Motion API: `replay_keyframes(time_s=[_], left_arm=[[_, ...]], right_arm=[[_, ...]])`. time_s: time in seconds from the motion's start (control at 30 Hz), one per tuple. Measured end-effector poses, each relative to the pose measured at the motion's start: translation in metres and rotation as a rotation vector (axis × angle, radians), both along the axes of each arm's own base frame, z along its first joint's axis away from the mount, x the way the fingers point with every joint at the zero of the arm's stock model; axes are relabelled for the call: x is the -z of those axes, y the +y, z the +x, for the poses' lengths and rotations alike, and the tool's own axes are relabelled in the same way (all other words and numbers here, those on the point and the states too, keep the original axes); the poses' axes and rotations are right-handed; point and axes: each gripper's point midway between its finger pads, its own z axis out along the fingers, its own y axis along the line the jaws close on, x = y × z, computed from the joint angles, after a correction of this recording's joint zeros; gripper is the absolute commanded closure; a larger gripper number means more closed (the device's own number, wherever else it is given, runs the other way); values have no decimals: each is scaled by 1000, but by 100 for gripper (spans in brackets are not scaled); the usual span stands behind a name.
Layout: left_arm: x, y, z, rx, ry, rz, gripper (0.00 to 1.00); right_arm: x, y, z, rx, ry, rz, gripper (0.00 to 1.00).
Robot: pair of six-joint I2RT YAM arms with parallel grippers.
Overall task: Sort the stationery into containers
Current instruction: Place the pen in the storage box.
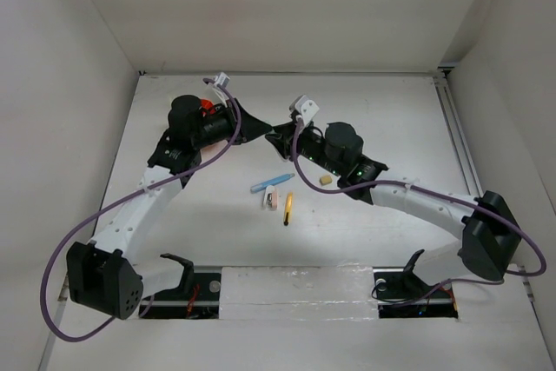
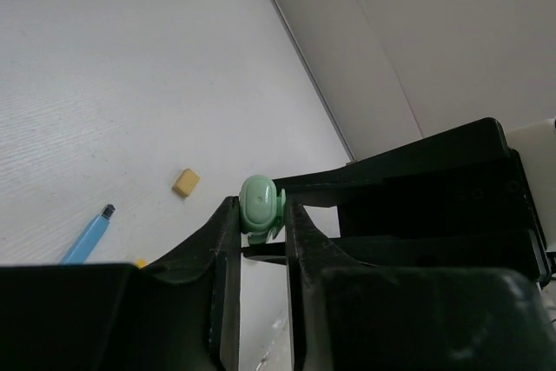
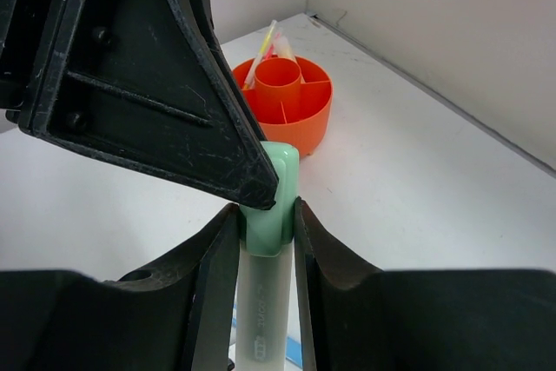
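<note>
Right wrist view: right tool clamped on pale green marker, cap end poking past fingertips. Left tool pinches same cap tip, over middle of bench. Orange tub well apart, near far edge, pens standing inside.

The left gripper is seen with its two black fingers pressed against the sides of a pale green marker, whose rounded end is shown between the tips. Just behind the marker, the right side is filled by a black housing. On the white table, a tan eraser is laid apart from a dark-tipped blue pen. A small yellow piece is glimpsed beside the pen, too hidden to be identified.
</note>
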Motion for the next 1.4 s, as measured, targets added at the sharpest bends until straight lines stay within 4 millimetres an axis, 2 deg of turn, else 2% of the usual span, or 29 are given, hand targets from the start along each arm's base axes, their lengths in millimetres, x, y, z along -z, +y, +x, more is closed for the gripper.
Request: replay_keyframes(time_s=[0.07,0.27,0.3,0.33,0.47,0.53,0.57,0.7,0.73,0.97,1.03,1.1,1.27,1.33,1.4], left_arm=[[1,-1,0,9,-4,1,100],[5,-2,2,12,1,9,100],[6,-1,3,10,0,11,100],[6,-1,3,8,0,14,100],[8,1,6,-14,4,34,100],[8,3,8,-34,7,51,100],[9,4,9,-45,8,58,100],[19,13,19,-117,21,103,100],[21,16,21,-132,27,113,100],[29,35,36,-267,48,176,100],[23,46,46,-344,49,207,100],[10,59,65,-451,49,246,100],[-46,102,137,-755,24,320,100],[-56,126,162,-873,30,356,100],[-55,152,183,-976,57,403,100]], right_arm=[[1,0,0,1,4,0,100],[5,0,1,2,12,-7,98],[5,0,1,2,13,-7,93],[6,0,2,3,15,-8,82],[7,1,2,2,19,-9,59],[7,2,1,-8,19,-5,58],[7,3,0,-13,18,-5,51],[3,8,-5,-56,14,11,49],[2,9,-7,-65,12,15,37],[-2,9,-8,-78,8,28,35],[-6,5,-6,-71,3,33,34],[-11,-2,-4,-58,-5,43,34],[-30,-14,-4,-40,-33,74,34],[-33,-16,-6,-42,-38,78,34],[-30,-18,-9,-45,-36,76,34]])
